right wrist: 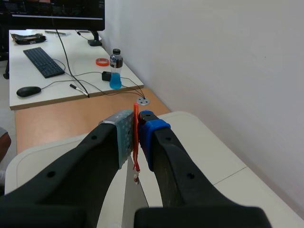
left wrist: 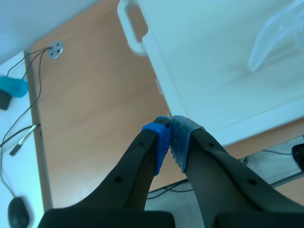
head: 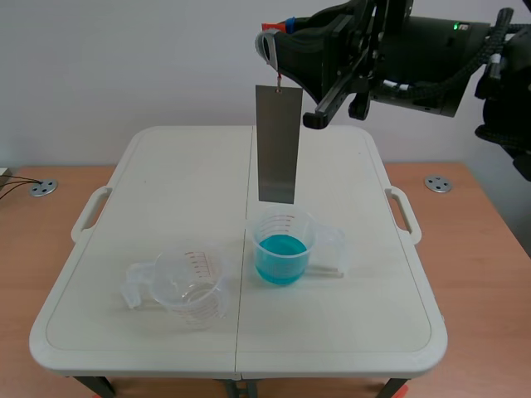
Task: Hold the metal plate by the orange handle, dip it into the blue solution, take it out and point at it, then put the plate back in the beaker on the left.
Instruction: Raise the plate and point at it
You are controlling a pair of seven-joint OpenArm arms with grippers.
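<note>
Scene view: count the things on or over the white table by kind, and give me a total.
Beakers: 2 (empty beaker, beaker of blue solution)
metal plate: 1, hanging over the table, its orange handle held in the right fingers
Total: 3

The scene camera sat between the arms, looking forward and down over the desk point(head: 149, 166). The left wrist camera looked down past the left gripper point(left wrist: 170, 128) at the desk's left edge. The right wrist camera, raised high, faced left past the right gripper point(right wrist: 137, 126), sharing the orange handle point(right wrist: 136, 142) with the scene view.
</note>
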